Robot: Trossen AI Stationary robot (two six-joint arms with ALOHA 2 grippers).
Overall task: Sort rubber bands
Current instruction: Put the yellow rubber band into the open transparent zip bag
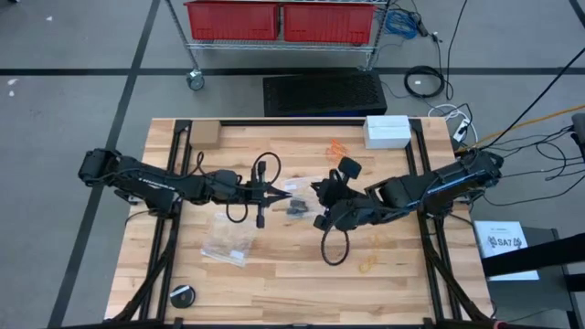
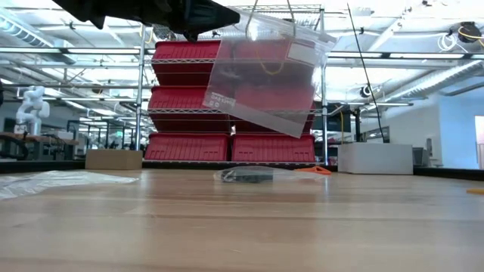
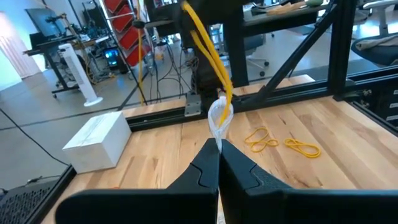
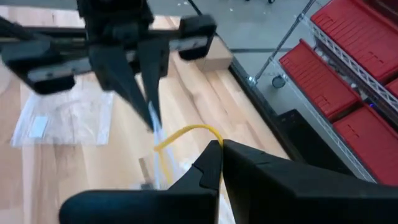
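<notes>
Left gripper [image 3: 218, 152] closed on edge of clear plastic bag [image 2: 265, 72], held above table centre. Right gripper [image 4: 221, 149] closed beside it, pinching yellow rubber band [image 4: 186, 132] at bag mouth. Bag contents hard to make out. Yellow rubber bands [image 3: 283, 142] lie loose on wooden table [image 1: 274, 274] beyond bag. Second clear bag [image 1: 228, 239] flat under left arm. White box [image 1: 388, 130] near table's far edge; red bins [image 2: 227, 147] behind table.

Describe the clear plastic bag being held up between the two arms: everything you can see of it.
The clear plastic bag is a transparent zip pouch with white labels, hanging tilted above the wooden table. The left gripper is shut on one edge; the right gripper is shut at a yellow rubber band by its opening.
</notes>
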